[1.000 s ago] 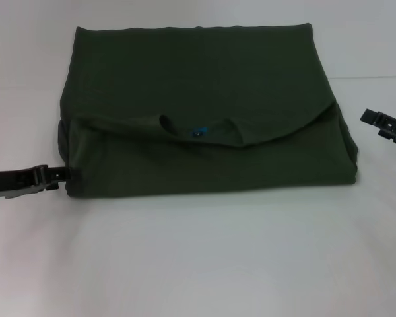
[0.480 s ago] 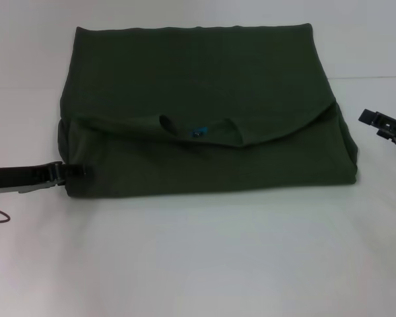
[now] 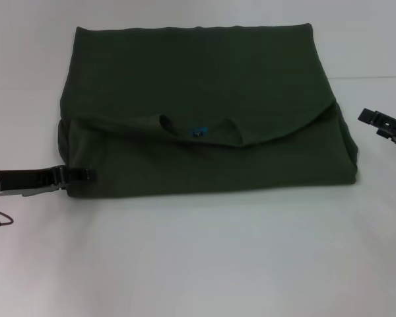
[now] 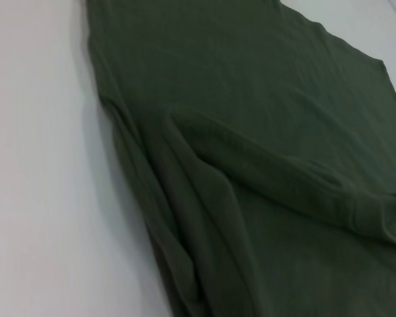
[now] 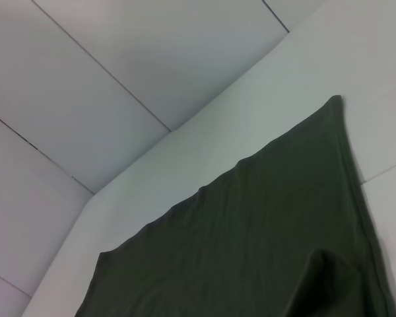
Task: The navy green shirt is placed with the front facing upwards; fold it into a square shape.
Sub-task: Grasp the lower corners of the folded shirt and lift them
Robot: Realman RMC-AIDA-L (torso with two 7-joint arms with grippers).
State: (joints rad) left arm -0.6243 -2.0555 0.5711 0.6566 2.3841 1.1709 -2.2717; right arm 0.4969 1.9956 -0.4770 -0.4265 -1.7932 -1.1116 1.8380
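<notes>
Navy green shirt (image 3: 204, 105) lies spread across the upper middle of the head view on a white table (image 3: 198, 257), already folded into a wide, roughly rectangular block. Its far edge runs straight along the top of the frame, and its near edge crosses just below mid-height. A curved flap of cloth lies over the lower half, arcing from the left side down through the centre and up to the right. In the middle of that arc sits the ribbed collar (image 3: 198, 129) with a small blue neck label (image 3: 198, 132) showing inside it. No lettering shows on the cloth.

At the lower left of the head view, the left gripper (image 3: 82, 174) reaches in level from the frame's left edge, and its dark tip overlaps the shirt's lower left corner, at the stacked edges of the fold. Whether its jaws are spread, pressed together or pinching cloth cannot be told. The left wrist view shows the same shirt (image 4: 264, 165) close up, with several layered folds running diagonally and bare table (image 4: 39, 165) alongside.

At the right edge of the head view, at mid-height, the right gripper (image 3: 383, 122) hangs clear of the shirt's right side, with bare table between them. Its jaw state cannot be told either. The right wrist view shows one corner and a straight edge of the shirt (image 5: 251, 244) on the table (image 5: 204, 145), with a panelled wall (image 5: 119, 66) beyond.
</notes>
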